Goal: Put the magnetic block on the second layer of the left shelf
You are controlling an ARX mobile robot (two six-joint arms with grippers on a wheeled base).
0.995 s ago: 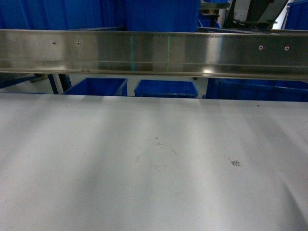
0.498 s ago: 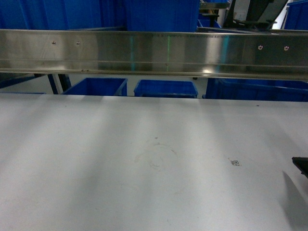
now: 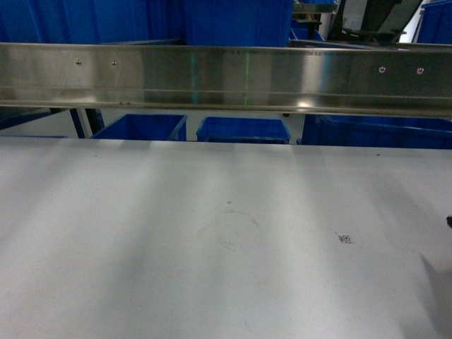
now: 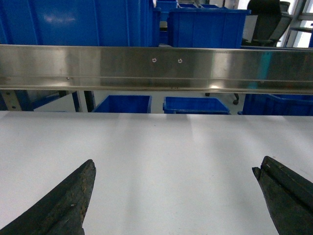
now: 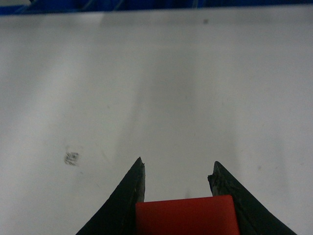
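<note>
Right now the right gripper (image 5: 176, 169) has its jaws clamped on the red block (image 5: 186, 215), held above the white surface (image 3: 212, 233) near its right edge. Meanwhile the left gripper (image 4: 173, 169) hangs over the surface with jaws spread wide, facing the steel shelf rail (image 4: 146, 66).

Left gripper (image 4: 173, 196) spread wide — right gripper (image 5: 177, 171) clamping magnetic block (image 5: 186, 215).

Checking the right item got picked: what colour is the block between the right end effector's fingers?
Plain red magnetic block, best seen in the right wrist view.
</note>
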